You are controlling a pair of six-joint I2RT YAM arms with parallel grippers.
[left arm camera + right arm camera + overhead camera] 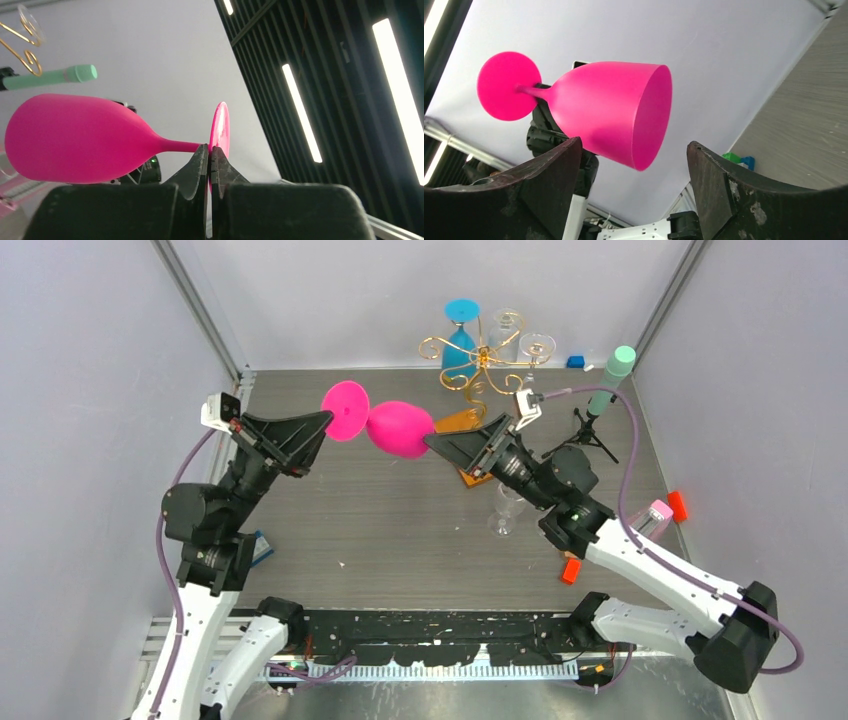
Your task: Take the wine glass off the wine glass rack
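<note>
A pink wine glass [400, 429] hangs on its side in mid-air, apart from the wine glass rack [478, 360], a gold wire stand on an orange-brown base [458, 422]. My left gripper [328, 418] is shut on the flat foot [220, 127], seen closely in the left wrist view as the left gripper [210, 148] pinching the glass [75, 137]. The bowl's mouth [651, 117] faces my right gripper [634, 144], which is open wide, its fingers [554, 170] spread either side of the rim without touching it.
A blue glass [460, 340] and two clear glasses [512, 330] hang on the rack. Another clear glass [508, 508] stands on the table under my right arm. A black tripod with a mint cylinder [610, 380] is at the back right, with small red blocks [679, 505] near the right wall.
</note>
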